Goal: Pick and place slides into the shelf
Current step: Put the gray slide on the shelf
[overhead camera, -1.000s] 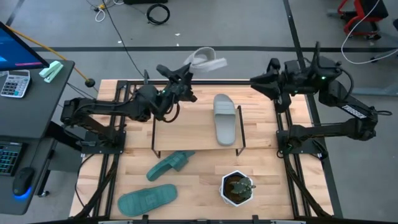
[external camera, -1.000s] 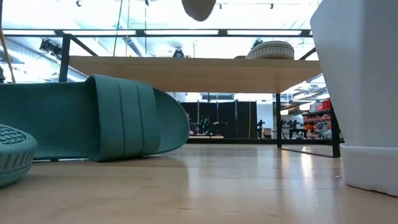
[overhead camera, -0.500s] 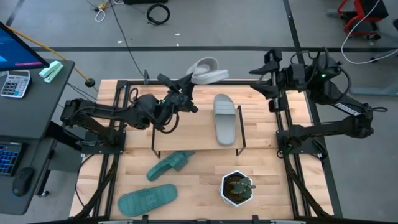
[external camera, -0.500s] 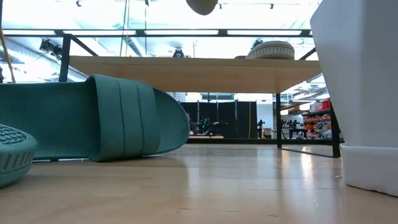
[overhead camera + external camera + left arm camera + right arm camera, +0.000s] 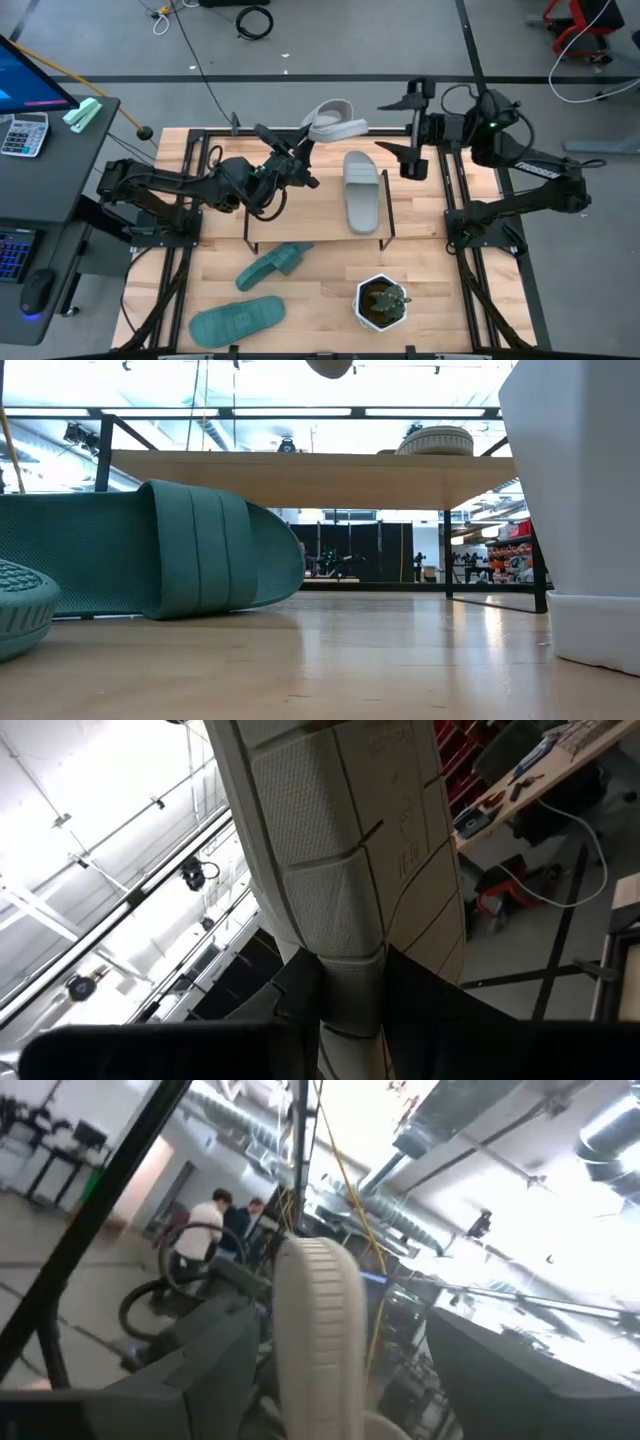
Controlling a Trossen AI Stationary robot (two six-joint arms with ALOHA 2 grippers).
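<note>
Lettering moulded into the sole of the raised grey slide (image 5: 345,860) was too faint to read. The left gripper (image 5: 300,152) held that slide (image 5: 332,120) clamped between its jaws, above the shelf's (image 5: 300,210) back edge. The right gripper (image 5: 407,130) hovered nearby with jaws spread wide, empty. Another grey slide (image 5: 361,190) lay on the shelf; two teal slides (image 5: 274,264) (image 5: 236,320) lay on the table (image 5: 450,290), the front one cut off in the low view.

Shelf (image 5: 300,205) left half lies bare beside a grey slide (image 5: 361,190).

Bright overhead light, blurred wrist views
</note>
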